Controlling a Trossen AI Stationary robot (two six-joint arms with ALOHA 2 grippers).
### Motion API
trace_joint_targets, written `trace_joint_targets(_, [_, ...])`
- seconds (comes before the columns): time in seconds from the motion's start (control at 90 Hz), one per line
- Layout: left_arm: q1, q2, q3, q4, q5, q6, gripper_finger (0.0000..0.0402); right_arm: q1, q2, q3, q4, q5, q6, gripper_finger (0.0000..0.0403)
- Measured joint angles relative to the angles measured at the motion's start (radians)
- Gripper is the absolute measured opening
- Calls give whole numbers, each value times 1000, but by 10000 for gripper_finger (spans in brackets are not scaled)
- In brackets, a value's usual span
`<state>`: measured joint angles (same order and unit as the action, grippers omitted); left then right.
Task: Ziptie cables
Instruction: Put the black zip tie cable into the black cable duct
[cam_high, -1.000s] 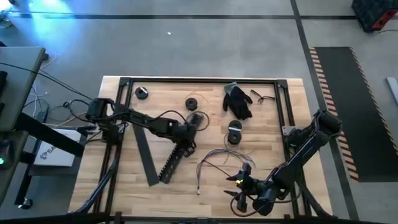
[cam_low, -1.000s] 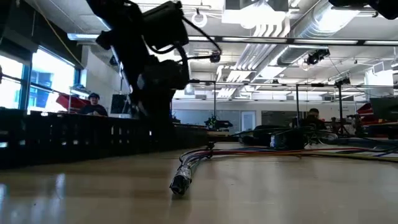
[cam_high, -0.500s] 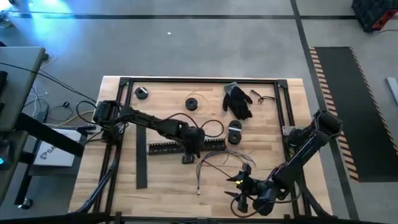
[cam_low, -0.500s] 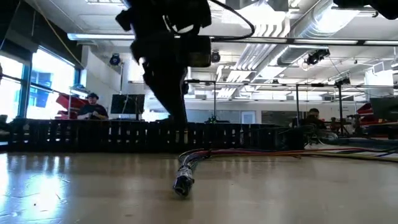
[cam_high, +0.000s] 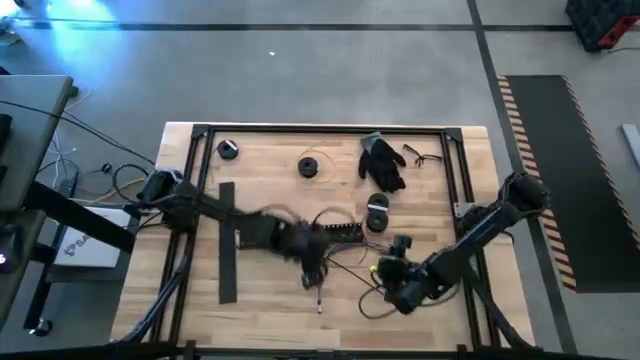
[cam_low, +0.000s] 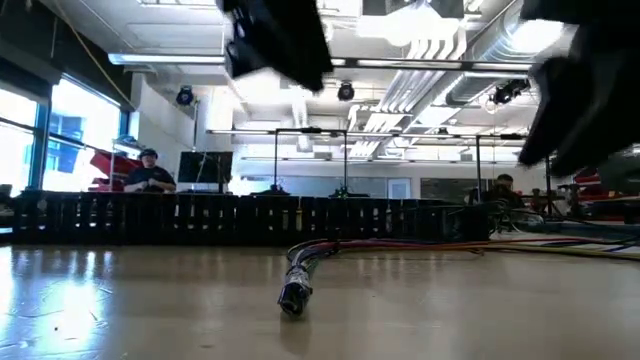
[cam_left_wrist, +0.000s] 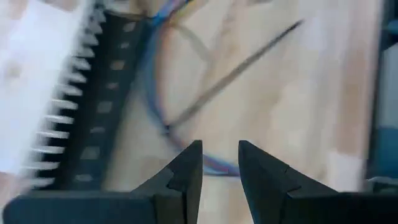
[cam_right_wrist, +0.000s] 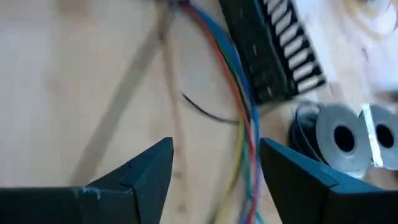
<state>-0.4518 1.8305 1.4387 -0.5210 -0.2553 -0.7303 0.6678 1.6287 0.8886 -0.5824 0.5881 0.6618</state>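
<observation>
Beyond both open, empty jaws, cables (cam_right_wrist: 239, 118) on table, beside duct (cam_right_wrist: 267, 53)

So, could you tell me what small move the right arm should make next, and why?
Probably lower the right gripper onto the cables. Its fingers stand open and empty above the table, and the coloured wires run between them on the wood beside the slotted duct. The left gripper is also open over them.
</observation>
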Motion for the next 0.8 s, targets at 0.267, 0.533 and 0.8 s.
trace_joint_targets(0.267, [-237, 109, 1, 191, -327, -309, 83, -178, -10, -266, 381, -112, -127, 222])
trace_joint_targets(0.533, [-240, 222, 0, 193, -315, -395, 83, -279, -15, -399, 640, -296, -145, 123])
trace_joint_targets(0.8, [-190, 294, 0, 119, -340, -483, 96, -214, -59, -372, 566, -263, -57, 8])
